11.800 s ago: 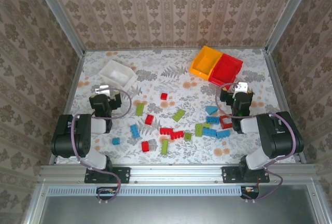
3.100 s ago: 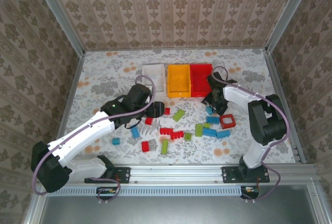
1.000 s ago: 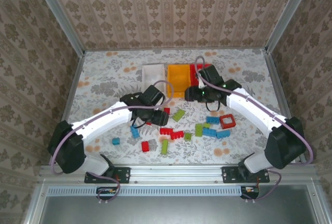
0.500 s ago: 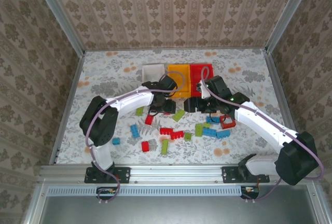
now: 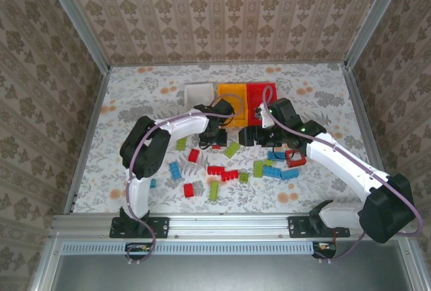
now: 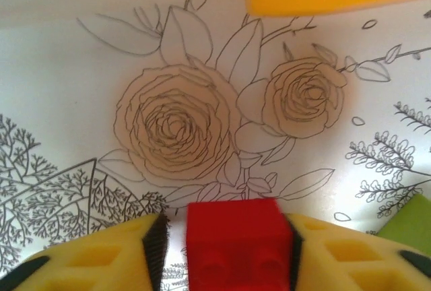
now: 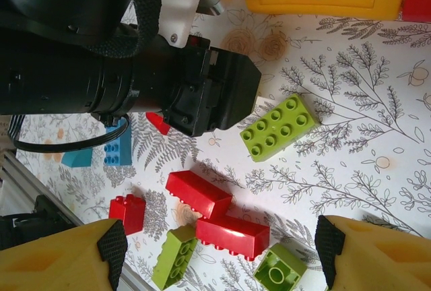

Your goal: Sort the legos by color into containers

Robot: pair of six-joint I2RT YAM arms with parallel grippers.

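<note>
Left gripper (image 6: 223, 240) low at the table (image 6: 168, 48), narrow, fingers (image 6: 94, 264) astride a small red brick (image 6: 236, 247). Sliver of table visible on one side, so probably not clamped yet. Sits just in front of the yellow bin (image 5: 232, 95), near the red bin (image 5: 261, 94): short carry, presumably. Right gripper (image 7: 220, 247) wide, nothing held, poised over loose red bricks (image 7: 199, 193) and a green brick (image 7: 279, 128); likely keeps clear of the left arm's pick. White bin (image 5: 200, 92) at the row's left end.
</note>
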